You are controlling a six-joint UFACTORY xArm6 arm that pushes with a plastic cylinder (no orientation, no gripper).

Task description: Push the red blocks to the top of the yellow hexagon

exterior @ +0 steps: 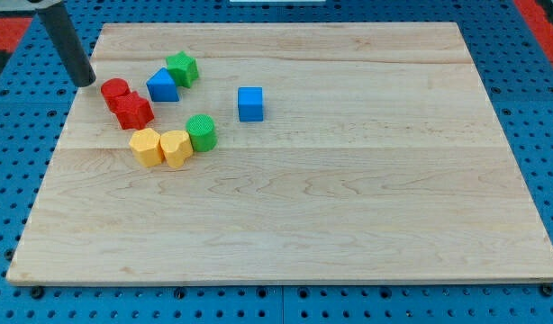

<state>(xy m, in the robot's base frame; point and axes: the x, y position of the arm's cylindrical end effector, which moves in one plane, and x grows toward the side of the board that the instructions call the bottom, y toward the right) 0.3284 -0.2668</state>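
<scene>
just right of my tip (pixel 85 81), nearly touching, sit the red blocks (pixel 126 103), with the yellow hexagon (pixel 147 147) below them; no claw fitted, only a rod

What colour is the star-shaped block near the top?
Green, clearest in the camera view.

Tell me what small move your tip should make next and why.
Probably little: a short nudge from my tip toward the view's lower right. It sits just upper left of the red cylinder and red block, which already lie just above the yellow hexagon.
</scene>
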